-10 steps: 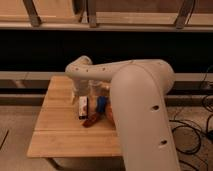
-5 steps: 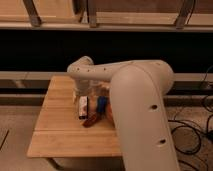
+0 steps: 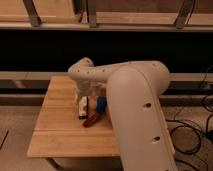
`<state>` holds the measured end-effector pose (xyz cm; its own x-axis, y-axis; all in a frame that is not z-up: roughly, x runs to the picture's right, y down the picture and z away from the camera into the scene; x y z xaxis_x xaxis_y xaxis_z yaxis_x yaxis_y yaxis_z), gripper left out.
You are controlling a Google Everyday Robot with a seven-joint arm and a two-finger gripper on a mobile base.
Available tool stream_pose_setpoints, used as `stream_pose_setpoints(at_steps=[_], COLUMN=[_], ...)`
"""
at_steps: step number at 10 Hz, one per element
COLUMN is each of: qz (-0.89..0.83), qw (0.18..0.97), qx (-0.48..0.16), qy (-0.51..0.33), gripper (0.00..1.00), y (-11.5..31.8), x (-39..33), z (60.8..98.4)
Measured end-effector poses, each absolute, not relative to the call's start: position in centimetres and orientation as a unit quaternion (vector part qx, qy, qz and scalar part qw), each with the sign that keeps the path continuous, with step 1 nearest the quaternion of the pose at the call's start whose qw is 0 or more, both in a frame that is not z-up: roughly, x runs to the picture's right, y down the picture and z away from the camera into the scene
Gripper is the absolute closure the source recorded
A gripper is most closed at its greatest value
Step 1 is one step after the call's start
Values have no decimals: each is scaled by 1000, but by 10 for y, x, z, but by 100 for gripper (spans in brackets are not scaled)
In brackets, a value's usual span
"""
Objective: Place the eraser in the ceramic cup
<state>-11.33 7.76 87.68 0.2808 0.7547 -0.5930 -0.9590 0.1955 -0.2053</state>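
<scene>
— While the arm [image 3: 137, 105] fills the right side of the view, where does the gripper sit?

— Over the far left part of the table [image 3: 55, 135]. The arm rises from the near right, bends at an elbow on the far left, then drops straight down. The gripper [image 3: 82, 99] hangs at that lower end, pointing at the wood.

— Wide, narrow, or holding something?

— Holding nothing. Whether it is wide or narrow, I cannot tell. It merges with the pale wrist above it and the pale thing below it.

— Is that thing the eraser?

— Yes. The eraser [image 3: 82, 108] shows as a small white oblong directly under the gripper. It is not gripped but merely lies on the table beneath.

— Which way does it run?

— Its long axis runs far to near, almost straight up and down in the view. The darker, marked end is the near one. The plain white end is the far one, by the gripper.

— What lies around it?

— A blue block [image 3: 101, 104] is just right of it, on the same far-to-near line, with a narrow gap between them. A red-brown stick [image 3: 91, 120] lies just near-right of the eraser's dark end. It slants from near left to far right, and its far tip is close to the block.

— And off the table?

— Dark cables [image 3: 195, 131] on the floor at the right.
</scene>
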Motion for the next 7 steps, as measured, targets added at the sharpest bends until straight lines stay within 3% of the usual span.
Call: stream_pose_setpoints(at_steps=[7], qz=[578], qw=[744], qx=[-293], qy=[162], gripper=[35], y=[71], x=[-130], z=[905])
